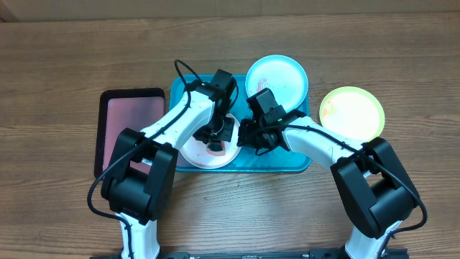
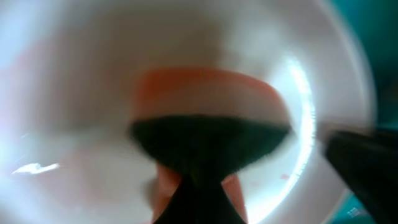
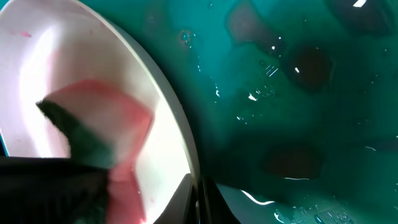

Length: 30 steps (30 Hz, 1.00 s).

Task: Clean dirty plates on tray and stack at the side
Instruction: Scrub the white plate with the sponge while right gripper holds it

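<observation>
On the left half of the teal tray (image 1: 273, 162): the white plate (image 1: 194, 153), lying flat. Pressed down in its middle: a pink sponge (image 1: 215, 148) with a dark green scrub side. Left claw (image 1: 215, 137) squeezed tight on that sponge. Right claw (image 1: 246, 138) at the plate's right edge, and looks pinched shut on the rim to hold the plate in place. Probably the scrub step, and not done yet: a small red mark up near the rim in the right wrist view.

To do it well:
- Rub in little circles, from the middle out to the edge.
- Push down softly, not hard: no tipping, no sliding out of the right claw.
- Keep the sponge flat for more touch.
- Go over the red bits by the rim too.
- Steer the sponge clear of the right claw, very close by.
- Hold the rim tight during every rub.

Further out: the light blue plate (image 1: 280, 75) at the tray's top right corner, with a red smear inside, so not clean yet. Off the tray, on the wooden desk (image 1: 57, 72) to the right: the yellow-green plate (image 1: 353, 114), with a faint smudge on its left side. Just beside the teal tray, on the left: a smaller black-rimmed tray (image 1: 131, 129), pink inside.
</observation>
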Motion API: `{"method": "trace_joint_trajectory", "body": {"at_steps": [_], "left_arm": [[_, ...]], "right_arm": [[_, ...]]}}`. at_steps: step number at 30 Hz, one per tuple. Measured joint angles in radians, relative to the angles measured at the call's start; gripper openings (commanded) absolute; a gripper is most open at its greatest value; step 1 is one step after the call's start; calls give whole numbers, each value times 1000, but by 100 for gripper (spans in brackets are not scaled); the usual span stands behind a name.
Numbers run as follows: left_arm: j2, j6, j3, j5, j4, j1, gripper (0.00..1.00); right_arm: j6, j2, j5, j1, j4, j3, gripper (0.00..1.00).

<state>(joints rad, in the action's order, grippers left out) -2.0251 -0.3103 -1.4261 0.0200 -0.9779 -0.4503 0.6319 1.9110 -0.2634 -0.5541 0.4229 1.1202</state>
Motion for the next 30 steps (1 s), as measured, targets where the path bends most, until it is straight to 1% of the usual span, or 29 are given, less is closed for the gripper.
{"method": "trace_joint_trajectory", "body": {"at_steps": [4,6,9,11,14,18,22,26,30], "left_arm": [[0,-187,0,-193,-138,0,4],[0,-257,0,-262,-192,1,4],[0,-320,0,-311,-214,1,4],[0,-335,0,-314,-212,0,4],[0,-300,0,-267,-173,1,4],[0,-114,0,-62,-78,1,4],[0,-2,0,101,-31,1,4],[0,42,1,160,34,1,4],[0,60,3,167,143,1,4]], "right_arm": [[0,0,-1,0,-1,0,4],[0,0,-2,2,0,0,4],[0,0,-3,2,0,0,4],[0,0,-2,2,0,0,4],[0,0,-3,3,1,0,4],[0,0,-3,6,4,1,4],[0,0,-9,10,7,1,4],[0,0,-11,11,8,1,4],[0,0,-14,11,9,1,4]]}}
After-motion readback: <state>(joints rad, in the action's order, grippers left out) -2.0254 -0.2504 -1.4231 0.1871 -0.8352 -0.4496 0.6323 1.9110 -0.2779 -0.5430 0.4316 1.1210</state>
